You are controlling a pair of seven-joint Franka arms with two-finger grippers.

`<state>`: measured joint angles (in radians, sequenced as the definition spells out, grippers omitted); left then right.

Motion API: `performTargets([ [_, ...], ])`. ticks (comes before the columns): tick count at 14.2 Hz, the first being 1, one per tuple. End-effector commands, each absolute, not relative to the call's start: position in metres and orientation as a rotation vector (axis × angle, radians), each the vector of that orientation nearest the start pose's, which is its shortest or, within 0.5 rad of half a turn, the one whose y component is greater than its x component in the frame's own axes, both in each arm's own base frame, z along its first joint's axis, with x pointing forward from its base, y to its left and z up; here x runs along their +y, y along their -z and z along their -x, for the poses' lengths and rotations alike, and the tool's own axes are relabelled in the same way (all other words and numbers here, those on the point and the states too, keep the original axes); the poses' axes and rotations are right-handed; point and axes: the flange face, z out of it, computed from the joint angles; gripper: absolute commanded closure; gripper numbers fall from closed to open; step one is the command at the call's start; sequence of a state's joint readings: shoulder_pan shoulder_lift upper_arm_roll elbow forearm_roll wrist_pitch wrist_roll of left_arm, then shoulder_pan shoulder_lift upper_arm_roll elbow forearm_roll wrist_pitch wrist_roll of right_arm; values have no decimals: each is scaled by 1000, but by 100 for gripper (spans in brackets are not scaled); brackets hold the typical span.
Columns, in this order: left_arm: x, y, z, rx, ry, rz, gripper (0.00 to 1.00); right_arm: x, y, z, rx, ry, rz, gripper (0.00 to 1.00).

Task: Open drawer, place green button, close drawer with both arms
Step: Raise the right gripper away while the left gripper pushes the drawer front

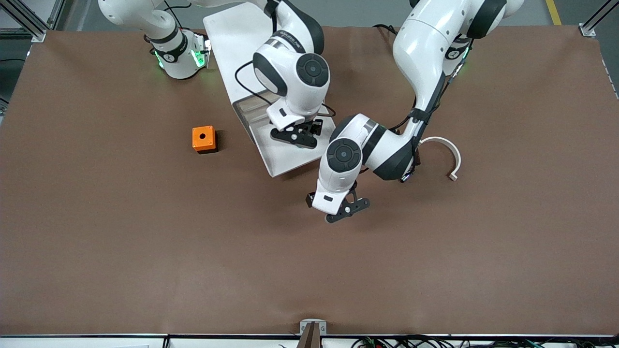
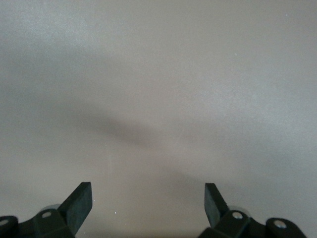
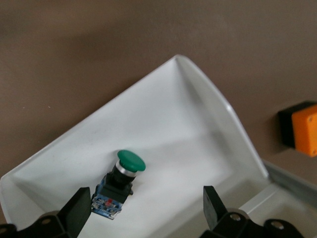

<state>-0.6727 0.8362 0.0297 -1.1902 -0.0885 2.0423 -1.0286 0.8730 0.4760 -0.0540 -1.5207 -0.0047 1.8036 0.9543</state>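
Observation:
The white drawer point(image 1: 285, 162) stands pulled out of its white cabinet point(image 1: 232, 38) toward the front camera. In the right wrist view the button point(image 3: 119, 182), green cap on a black-and-blue body, lies on its side on the drawer's floor point(image 3: 188, 134). My right gripper point(image 1: 296, 137) hangs over the open drawer, open point(image 3: 147, 206), with the button just beside one finger and free of it. In the front view the right hand hides the button. My left gripper point(image 1: 347, 210) is open point(image 2: 148, 198) over bare table, nearer the front camera than the drawer's front.
An orange box point(image 1: 203, 138) sits on the table beside the drawer, toward the right arm's end, and also shows in the right wrist view as an orange box point(image 3: 304, 131). A white curved piece point(image 1: 447, 154) lies toward the left arm's end.

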Motion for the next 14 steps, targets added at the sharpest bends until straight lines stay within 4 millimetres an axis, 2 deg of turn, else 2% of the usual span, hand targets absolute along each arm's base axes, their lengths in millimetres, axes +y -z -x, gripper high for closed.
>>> performTargets([
  [1, -465, -280, -601, -649, -16, 3115, 0, 452, -408, -481, 50, -156, 3282, 0],
  [5, -465, -280, -601, -649, -16, 3115, 0, 373, -450, -527, -97, -189, 3254, 0],
  [8, -468, -279, -599, -619, -25, 3125, 0, 297, -481, -557, -163, -222, 3231, 0],
  [9, -475, -271, -592, -595, -39, 3122, 0, 272, -490, -565, -176, -223, 3220, 0],
  [11, -480, -269, -588, -581, -45, 3125, 0, 217, -512, -575, -218, -240, 3203, 0],
  [14, -499, -262, -571, -534, -66, 3129, 0, 144, -546, -577, -255, -256, 3175, 0],
])
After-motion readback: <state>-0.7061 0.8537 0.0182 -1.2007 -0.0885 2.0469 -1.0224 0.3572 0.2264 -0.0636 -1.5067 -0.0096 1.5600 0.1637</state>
